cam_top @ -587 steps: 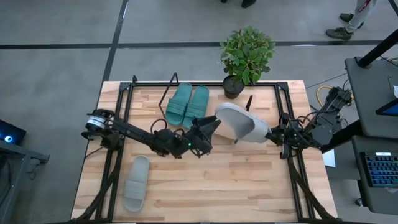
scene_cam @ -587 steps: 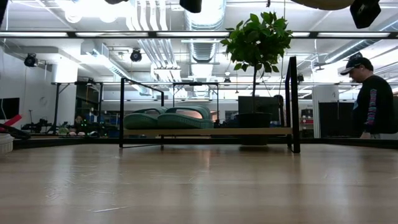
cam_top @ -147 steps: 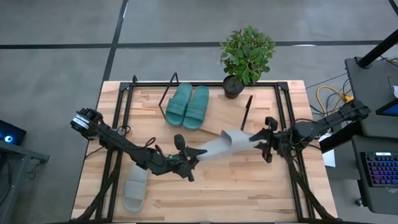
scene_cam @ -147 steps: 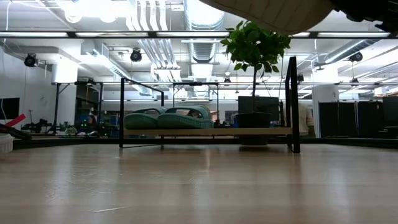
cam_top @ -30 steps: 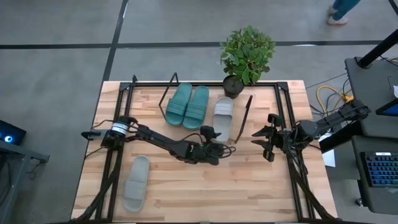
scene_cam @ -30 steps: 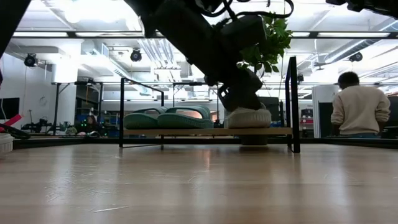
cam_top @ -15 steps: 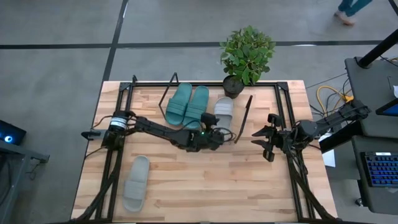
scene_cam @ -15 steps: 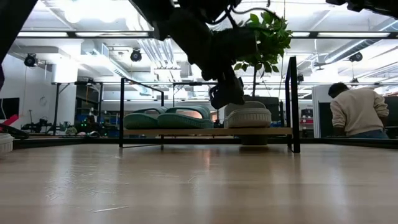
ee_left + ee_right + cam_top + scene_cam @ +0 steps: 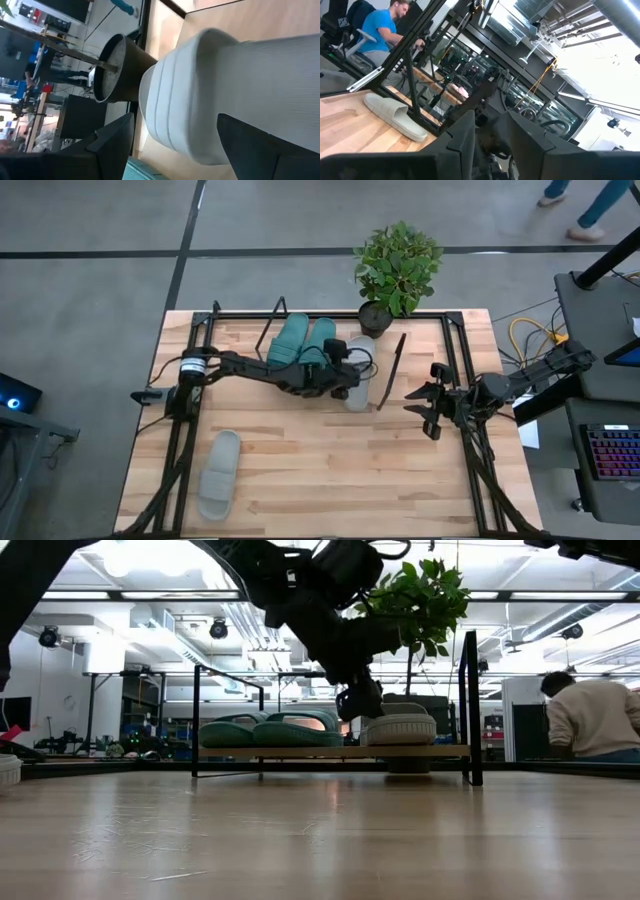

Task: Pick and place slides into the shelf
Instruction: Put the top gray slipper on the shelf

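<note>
Here the left gripper is hovering with jaws spread wide either side of a grey slide lying on the shelf, beside two teal slides. Another grey slide is lying on the table's near-left part. The right gripper is waiting rightward, its fingers slightly parted, holding nothing.

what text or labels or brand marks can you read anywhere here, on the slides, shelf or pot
None can be read.
Grey slide on the shelf: ribbed strap only, no mark showing.
Teal slides: no lettering visible.
Plant pot: plain.
Room screens and equipment beyond the table: too small and blurred to read.
</note>
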